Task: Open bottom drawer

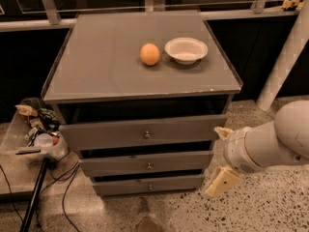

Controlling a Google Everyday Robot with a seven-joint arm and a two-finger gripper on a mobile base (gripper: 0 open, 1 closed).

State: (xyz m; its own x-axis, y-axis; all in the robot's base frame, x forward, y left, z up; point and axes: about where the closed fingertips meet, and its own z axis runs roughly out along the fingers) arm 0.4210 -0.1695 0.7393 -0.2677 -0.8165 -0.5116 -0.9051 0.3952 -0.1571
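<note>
The bottom drawer [159, 183] is the slimmest grey front of the three, low on the cabinet, with a tiny round knob [150, 187] at its centre. It sits about flush with the drawer above. My gripper [220, 157] is to the right of the cabinet's front right corner, level with the middle and bottom drawers. Its two cream fingers are spread wide, one fingertip [223, 132] up and one down near the floor. It holds nothing and touches no drawer.
The medium drawer [147, 163] and the tall top drawer [145, 132] sit above. An orange [150, 54] and a white bowl [186, 50] rest on the cabinet top. A clear bin of clutter [36, 127], a black pole [34, 197] and cables stand left. A white pillar [285, 57] stands right.
</note>
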